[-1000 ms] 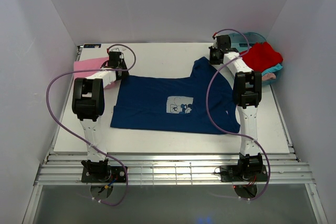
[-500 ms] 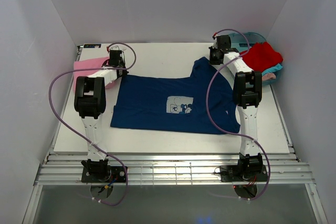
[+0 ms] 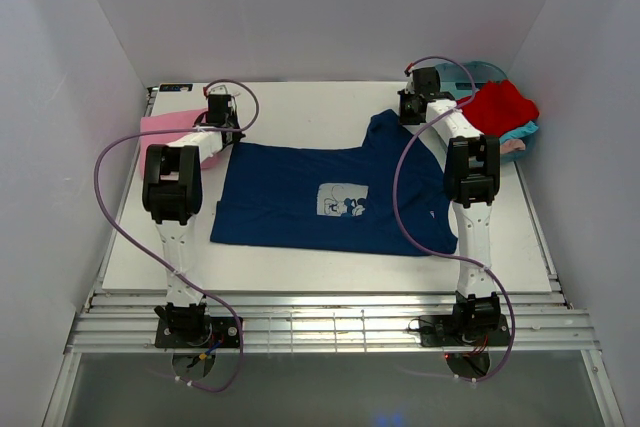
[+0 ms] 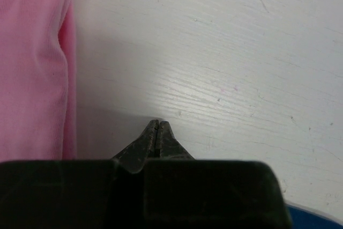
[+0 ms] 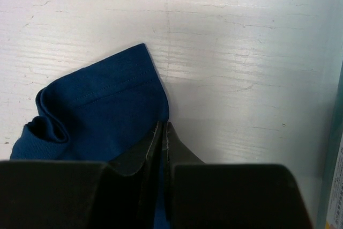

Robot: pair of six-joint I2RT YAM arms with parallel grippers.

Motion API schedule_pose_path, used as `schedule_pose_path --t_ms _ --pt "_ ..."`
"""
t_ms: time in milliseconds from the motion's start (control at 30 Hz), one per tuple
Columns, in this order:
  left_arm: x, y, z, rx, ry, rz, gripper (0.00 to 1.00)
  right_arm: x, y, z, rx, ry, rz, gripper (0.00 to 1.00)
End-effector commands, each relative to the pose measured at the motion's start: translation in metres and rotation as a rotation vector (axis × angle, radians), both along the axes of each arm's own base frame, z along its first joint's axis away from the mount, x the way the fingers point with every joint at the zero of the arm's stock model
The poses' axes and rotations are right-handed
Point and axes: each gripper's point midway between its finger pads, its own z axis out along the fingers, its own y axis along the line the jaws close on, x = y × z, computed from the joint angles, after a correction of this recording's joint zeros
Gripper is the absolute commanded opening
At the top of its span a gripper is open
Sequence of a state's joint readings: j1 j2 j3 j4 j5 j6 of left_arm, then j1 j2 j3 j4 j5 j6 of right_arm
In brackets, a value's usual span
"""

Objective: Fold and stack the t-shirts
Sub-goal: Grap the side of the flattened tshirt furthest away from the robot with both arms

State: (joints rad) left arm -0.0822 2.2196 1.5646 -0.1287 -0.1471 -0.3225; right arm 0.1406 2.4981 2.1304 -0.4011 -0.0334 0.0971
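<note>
The navy blue t-shirt [image 3: 330, 197] lies spread on the white table [image 3: 300, 107], its pale square print facing up. My right gripper [image 3: 405, 115] is shut on the shirt's far right sleeve [image 5: 102, 105], and blue cloth shows between the fingers [image 5: 162, 127]. My left gripper [image 3: 226, 135] hovers at the shirt's far left corner, next to the folded pink t-shirt [image 3: 165, 127]. In the left wrist view its tips [image 4: 158, 123] are shut over bare table with no cloth visible between them. Pink cloth [image 4: 32, 63] lies on the left and a sliver of blue [image 4: 313, 217] at bottom right.
A teal tub [image 3: 470, 72] stands at the far right corner, with a red t-shirt [image 3: 498, 105] and a teal one [image 3: 522, 131] heaped over it. Its edge [image 5: 335, 148] shows at the right of the right wrist view. White walls enclose the table.
The left gripper's jaws have closed, and the left arm shifted slightly toward the shirt's far left corner. The right arm and the shirt have stayed still.
</note>
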Motion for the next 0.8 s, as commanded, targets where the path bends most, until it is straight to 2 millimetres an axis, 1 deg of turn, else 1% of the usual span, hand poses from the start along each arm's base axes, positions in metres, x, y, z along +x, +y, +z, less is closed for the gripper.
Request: schedule_pose_path --t_ms 0,33,67,100,167,200,300,433,533,767 --pt "-0.037 0.001 -0.031 -0.006 0.137 -0.008 0.00 -0.012 0.002 0.013 -0.005 0.020 0.014 0.08" --pt "-0.037 0.001 -0.030 -0.003 0.137 -0.007 0.00 -0.011 0.003 0.014 -0.002 0.019 0.017 0.08" --pt "-0.038 0.002 -0.029 0.000 0.135 -0.004 0.14 -0.011 0.003 0.015 0.000 0.017 0.019 0.08" --pt "-0.038 0.003 -0.027 0.002 0.132 -0.002 0.20 -0.013 0.003 0.013 -0.002 0.023 0.018 0.08" --pt "-0.040 0.005 -0.026 0.010 0.137 0.011 0.29 -0.014 0.002 0.013 -0.003 0.026 0.017 0.08" --pt "-0.041 0.007 -0.026 0.012 0.138 0.017 0.34 -0.015 0.003 0.012 -0.002 0.033 0.019 0.08" --pt "-0.042 0.007 -0.023 0.009 0.138 0.025 0.40 -0.018 0.002 0.010 -0.003 0.040 0.021 0.08" --pt "-0.044 0.007 -0.017 0.004 0.136 0.041 0.43 -0.021 0.004 0.009 0.003 0.046 0.026 0.08" --pt "-0.049 0.009 -0.020 0.005 0.157 0.048 0.43 -0.024 0.004 0.008 0.001 0.051 0.028 0.08" --pt "-0.059 0.009 -0.019 -0.004 0.162 0.054 0.43 -0.026 0.005 0.011 0.003 0.050 0.032 0.08"
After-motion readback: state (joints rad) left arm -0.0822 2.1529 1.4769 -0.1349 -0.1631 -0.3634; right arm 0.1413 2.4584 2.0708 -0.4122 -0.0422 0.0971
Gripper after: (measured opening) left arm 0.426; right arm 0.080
